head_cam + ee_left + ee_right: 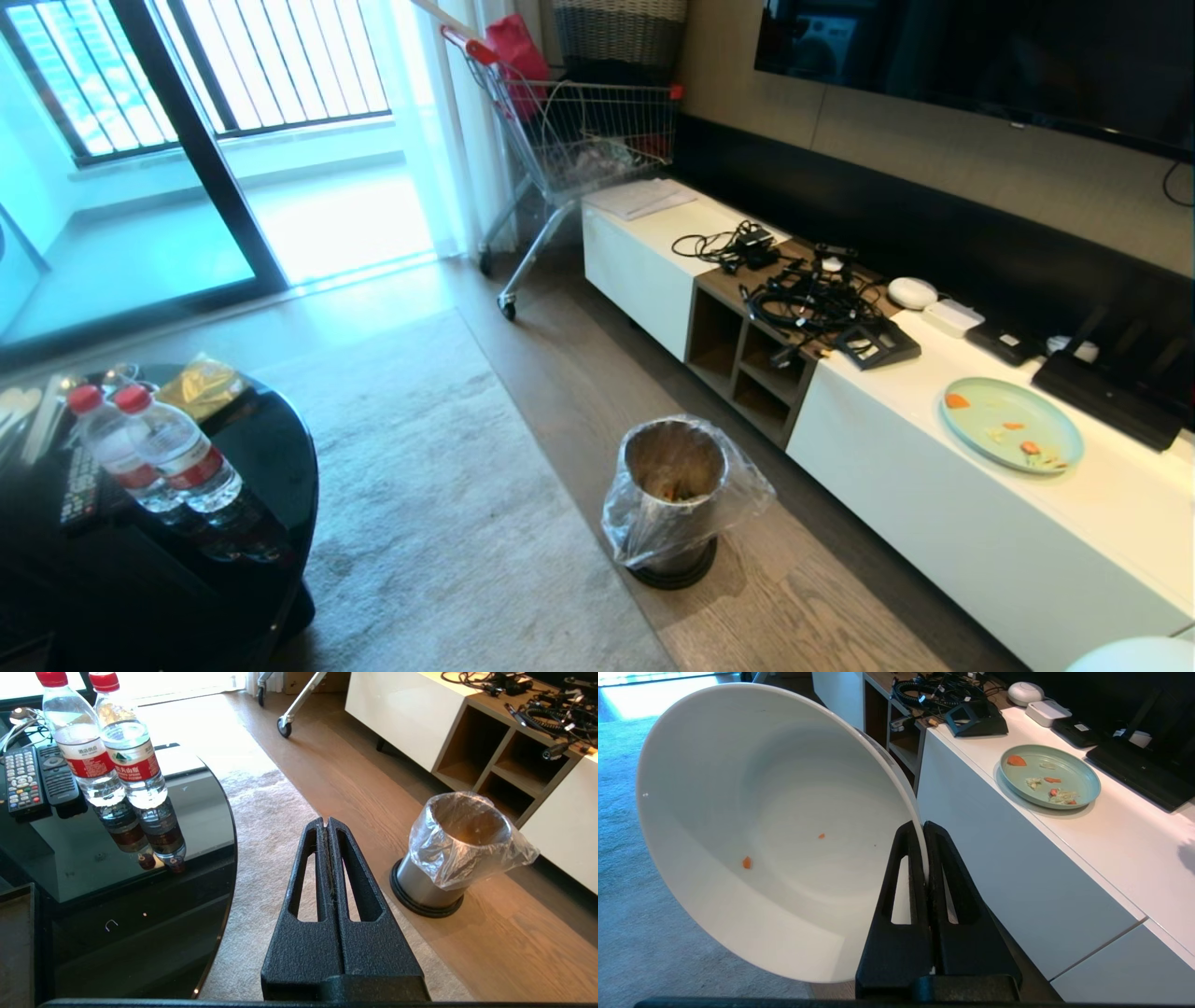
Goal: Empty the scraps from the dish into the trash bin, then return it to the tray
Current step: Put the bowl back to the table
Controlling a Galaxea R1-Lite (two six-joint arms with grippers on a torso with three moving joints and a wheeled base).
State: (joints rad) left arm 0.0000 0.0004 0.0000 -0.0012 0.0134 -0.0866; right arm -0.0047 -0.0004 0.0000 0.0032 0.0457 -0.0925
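The dish point(752, 826) is gripped by its rim between the closed fingers of the right gripper point(924, 830) and is tilted on edge, with its inside turned toward the wrist camera. Only two tiny orange crumbs point(746, 862) are seen stuck to its glossy white inside. The left gripper point(325, 823) is held over the rug point(266, 826) with its fingers pressed together on nothing. The trash bin point(674, 495), lined with a clear bag, is set on the wooden floor point(794, 597) just in front of the white cabinet point(980, 560); orange bits are seen at its bottom. Two water bottles point(100, 742) with red caps and red-banded labels are stood on the black glass table point(140, 868); the label print cannot be read reliably. A teal plate point(1012, 425) bearing food bits is laid on the cabinet top.
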